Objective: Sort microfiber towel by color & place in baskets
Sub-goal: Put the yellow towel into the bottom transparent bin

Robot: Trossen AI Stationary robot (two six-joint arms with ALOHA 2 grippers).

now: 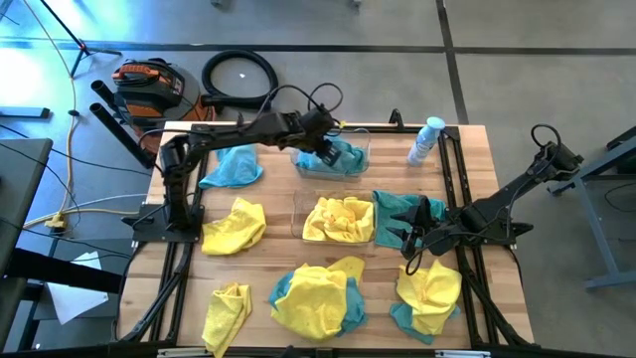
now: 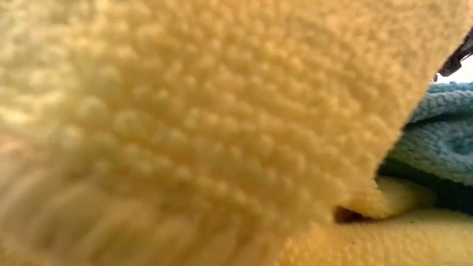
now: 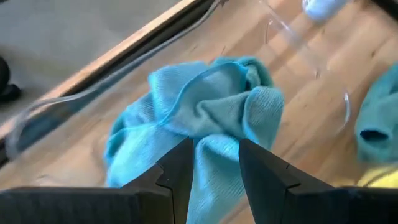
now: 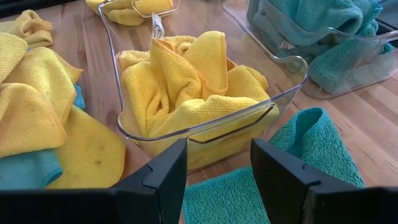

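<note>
the left hand (image 3: 214,163) was empty over the teal towel (image 3: 205,112) in the far basket (image 1: 360,139) — the right hand (image 4: 217,171) hovered, fingers wide, near the yellow-filled basket (image 4: 292,65).

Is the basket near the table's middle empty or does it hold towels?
Holds towels: the middle basket contains crumpled yellow towels only.

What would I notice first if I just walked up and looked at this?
Bright cloths all over the wooden table: yellow towels scattered near the front, teal ones among them. In the middle, one clear basket is stuffed with yellow cloths. Behind it, the left gripper is empty over the teal towel in the other basket, while the right gripper waits, jaws open, by the yellow basket.
</note>
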